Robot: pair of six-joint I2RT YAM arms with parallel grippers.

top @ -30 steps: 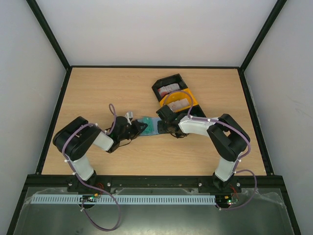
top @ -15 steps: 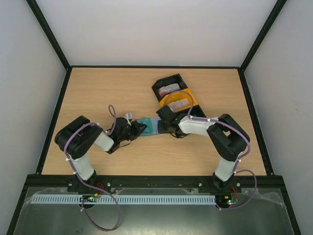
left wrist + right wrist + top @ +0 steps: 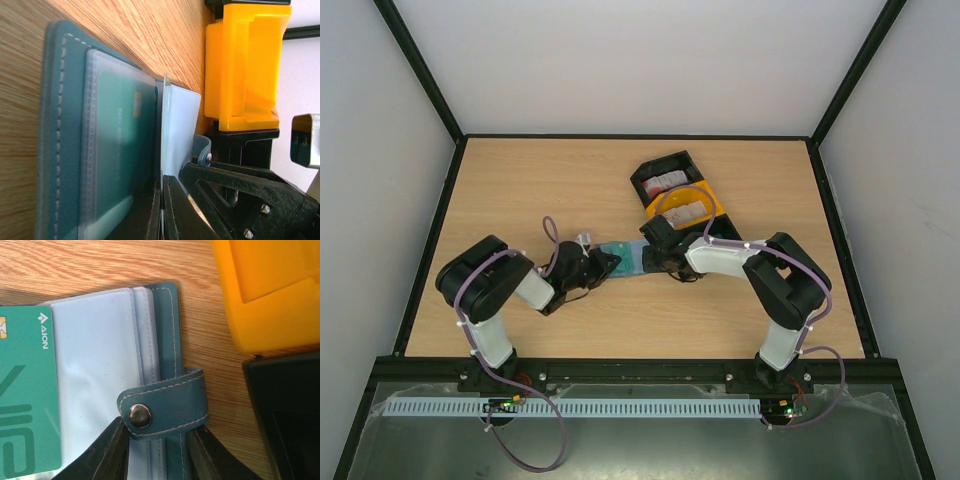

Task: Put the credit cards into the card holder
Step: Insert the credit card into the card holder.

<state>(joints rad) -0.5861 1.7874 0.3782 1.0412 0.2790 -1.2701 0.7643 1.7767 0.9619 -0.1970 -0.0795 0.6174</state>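
Wood table (image 3: 520, 190), white walls (image 3: 640, 60), card holder (image 3: 625, 257)

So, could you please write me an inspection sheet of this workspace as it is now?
surface: wooden table, no spills seen.
job's things: card holder lies open between the grippers, a teal card in one clear pocket; more credit cards wait in the bins.
clutter: black bin and yellow bin, side by side; nothing else seen.
grippers: left gripper shut on a teal card; right gripper straddles the clasp strap, grip unclear.
cables: purple cables loop along both arms, one over the yellow bin.
surroundings: white walls, black frame.
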